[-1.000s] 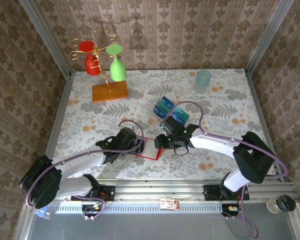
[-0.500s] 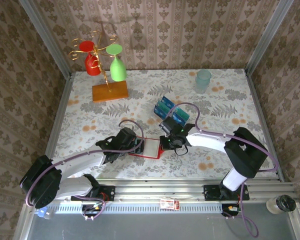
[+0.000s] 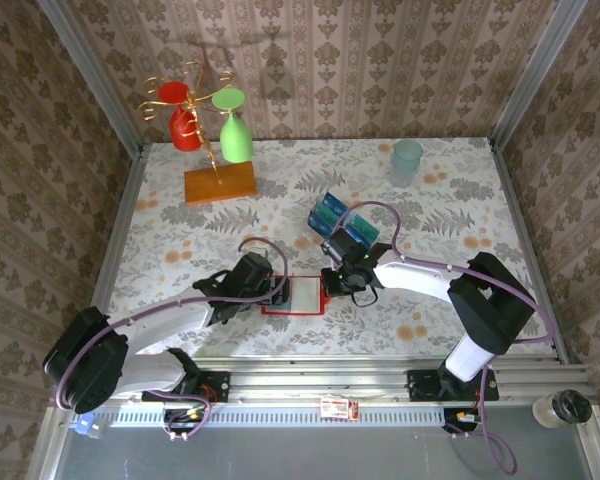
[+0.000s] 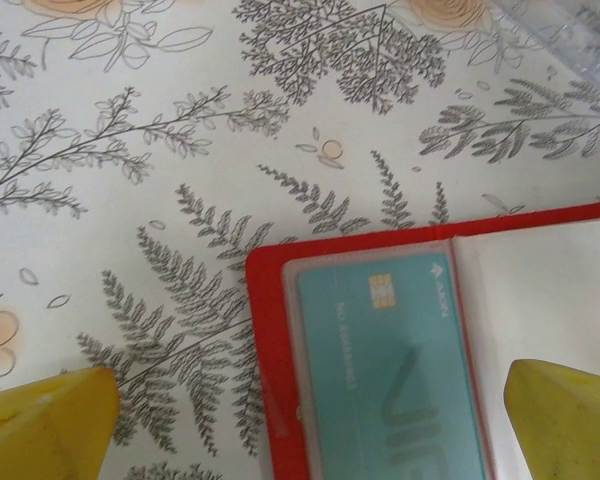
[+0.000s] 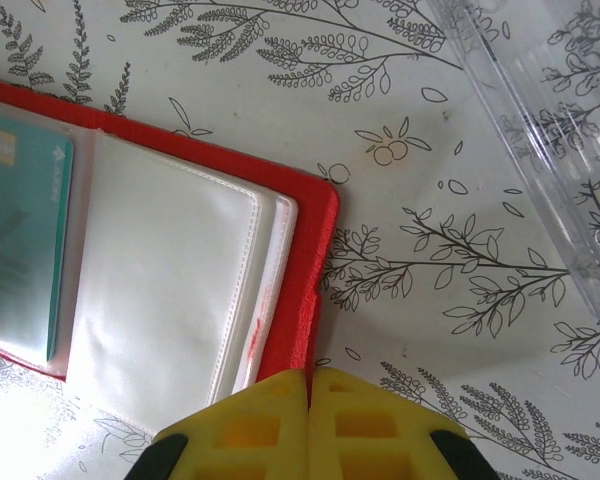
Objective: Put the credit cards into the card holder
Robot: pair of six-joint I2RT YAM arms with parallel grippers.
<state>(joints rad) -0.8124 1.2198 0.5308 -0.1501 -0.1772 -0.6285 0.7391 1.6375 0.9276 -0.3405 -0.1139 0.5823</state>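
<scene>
While the left gripper (image 3: 272, 291) hangs with its jaws spread as wide as they go and nothing held between them, one of its yellow fingertips (image 4: 45, 425) sits over the bare flowered cloth of the table (image 3: 180, 235) and the other over a white page of the card holder (image 3: 292, 297). That red card holder lies open and flat near the middle of the table's near edge, between the two grippers. A teal card (image 4: 390, 370) is tucked into the clear pocket of its left page, chip end toward the far edge. Just right of it, the right gripper (image 3: 332, 284) has its jaws pressed fully together, the tips meeting at the holder's red rim – whether they pinch that rim I cannot tell. Farther back and to the right stands a clear rack (image 5: 540, 120), holding blue and teal cards (image 3: 332, 210) upright in its tiers.
</scene>
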